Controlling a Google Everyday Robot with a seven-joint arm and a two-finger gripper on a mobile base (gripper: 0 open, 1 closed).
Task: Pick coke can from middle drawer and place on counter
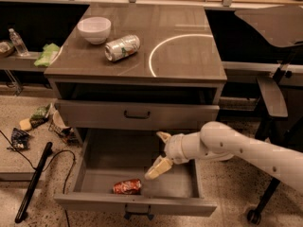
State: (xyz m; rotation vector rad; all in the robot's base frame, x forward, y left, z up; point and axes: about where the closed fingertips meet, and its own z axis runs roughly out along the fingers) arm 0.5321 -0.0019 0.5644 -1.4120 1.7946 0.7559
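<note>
The coke can (127,187) lies on its side on the floor of the open middle drawer (135,205), near its front edge. My gripper (161,152) hangs inside the drawer, above and to the right of the can, not touching it. Its fingers (158,169) are spread apart and hold nothing. The white arm reaches in from the right. The counter (189,65) is the glossy top of the cabinet with a white circular arc on it.
A silver-and-green can (122,47) lies on the counter beside a white bowl (94,29). The shallower drawer (137,113) above is closed. Litter (38,119) and a black cable lie on the floor at left. Chair legs (258,207) stand at right.
</note>
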